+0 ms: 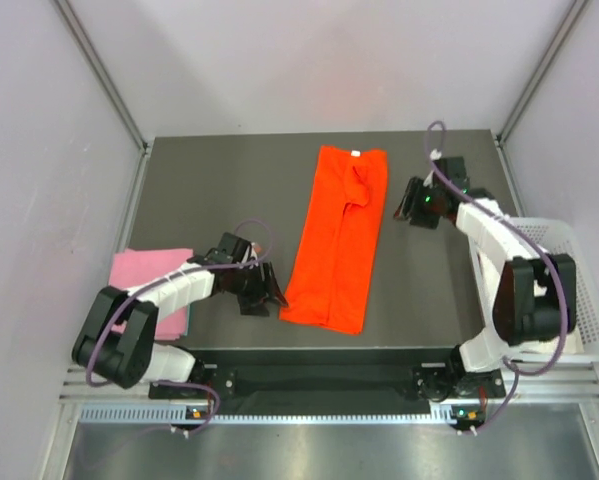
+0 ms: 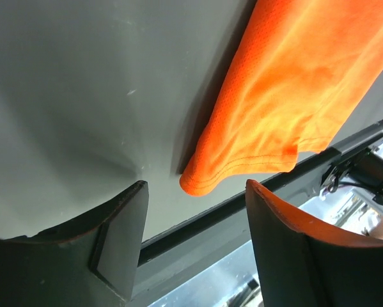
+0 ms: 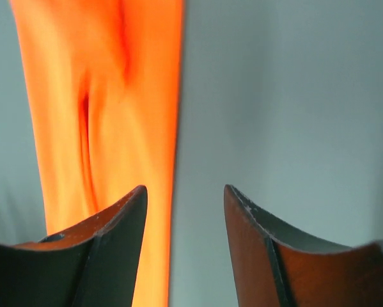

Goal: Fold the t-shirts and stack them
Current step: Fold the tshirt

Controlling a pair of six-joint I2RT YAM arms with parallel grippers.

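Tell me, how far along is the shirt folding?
Done: a pink t-shirt lies folded at the far left. In hand: the orange t-shirt is folded into a long strip; the left end effector and right end effector stand open beside it, empty. Left: fold it shorter and stack it on the pink one.

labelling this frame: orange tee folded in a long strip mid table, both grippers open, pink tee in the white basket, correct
Not quite: the pink tee lies at the left edge of the table, not in the white basket; the top external view shows it. The orange tee strip, open left gripper and open right gripper are right.
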